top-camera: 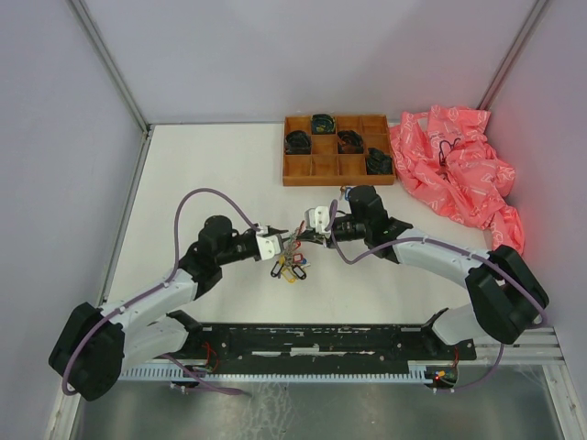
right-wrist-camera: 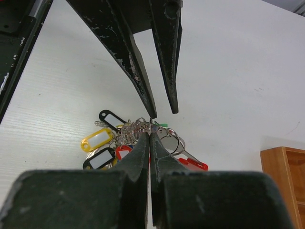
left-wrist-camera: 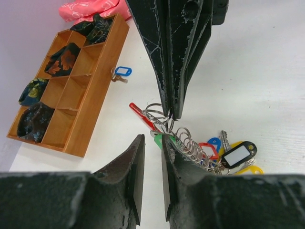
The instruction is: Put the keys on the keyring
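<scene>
Closest to the arm bases, the two grippers are meeting tip to tip above the white table point(top-camera: 211, 174). The right gripper point(right-wrist-camera: 149, 138) is pressing its fingers together on the thin wire of the keyring point(right-wrist-camera: 136, 128) and is holding it a little above the surface. The left gripper point(right-wrist-camera: 164, 113) is facing it with its fingers apart and nothing between them. One of its tips is just beside the wire, but it is hard to tell if they are touching.

The keyring is looking like several silvery loops stacked close together, almost like a spring. A bunch of keys point(left-wrist-camera: 238, 155) is already hanging from it, with tags in black, yellow, red, blue and green, and a red strap point(right-wrist-camera: 193, 164) is sticking out on one side. The tags are hanging in the air below the fingers.

So most of the work is seeming done. Farther away, one blue-tagged key point(left-wrist-camera: 121, 72) is lying alone, just beside the wooden tray point(left-wrist-camera: 106, 81), and this one is probably remaining to be added (no other loose key is showing). The tray is holding dark patterned cloth items point(top-camera: 298, 142), and a pink plastic bag point(top-camera: 454, 170) is lying beyond it.
</scene>
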### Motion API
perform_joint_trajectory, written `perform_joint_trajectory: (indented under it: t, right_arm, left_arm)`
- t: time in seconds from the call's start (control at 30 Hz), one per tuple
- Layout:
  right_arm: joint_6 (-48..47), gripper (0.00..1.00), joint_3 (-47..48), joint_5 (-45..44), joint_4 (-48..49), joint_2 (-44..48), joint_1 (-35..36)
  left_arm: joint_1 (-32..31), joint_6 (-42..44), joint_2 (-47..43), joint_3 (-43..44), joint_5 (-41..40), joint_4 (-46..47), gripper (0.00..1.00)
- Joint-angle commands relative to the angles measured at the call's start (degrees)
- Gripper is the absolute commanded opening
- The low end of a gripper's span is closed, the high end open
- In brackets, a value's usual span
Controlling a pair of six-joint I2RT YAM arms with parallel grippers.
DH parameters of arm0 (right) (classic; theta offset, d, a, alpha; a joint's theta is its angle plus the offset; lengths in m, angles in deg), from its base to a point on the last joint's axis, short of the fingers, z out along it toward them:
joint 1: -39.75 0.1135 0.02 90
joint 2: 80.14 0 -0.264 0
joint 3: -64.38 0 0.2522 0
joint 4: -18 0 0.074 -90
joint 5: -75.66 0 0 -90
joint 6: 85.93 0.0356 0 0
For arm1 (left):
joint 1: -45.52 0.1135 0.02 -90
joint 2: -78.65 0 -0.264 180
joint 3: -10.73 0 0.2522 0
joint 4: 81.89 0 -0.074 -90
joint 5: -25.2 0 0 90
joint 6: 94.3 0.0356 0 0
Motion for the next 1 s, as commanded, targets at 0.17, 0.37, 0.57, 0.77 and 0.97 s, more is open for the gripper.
perform_joint_trajectory:
  t: [0.17,0.37,0.57,0.77,0.97]
  right_arm:
    - [1.6,0.01,1.1,0.8,4.3,2.1,0.3]
    - [1.6,0.01,1.2,0.7,4.2,2.8,0.3]
    - [1.5,0.01,1.3,0.4,4.0,2.8,0.3]
    - [1.3,0.01,1.0,-0.8,4.0,2.6,0.3]
    - [1.3,0.01,1.2,-0.5,4.0,2.3,0.3]
  left_arm:
    - [0.5,-3.5,0.2,0.1,5.4,4.2,0.28]
    - [0.9,-3.8,0.5,0.4,6.5,3.8,0.27]
    - [1.2,-4.3,0.9,0.6,7.6,3.8,0.27]
    - [1.8,-5.1,0.9,0.3,7.6,3.8,0.29]
    - [2.1,-5.9,1.4,0.2,8.4,4.9,0.3]
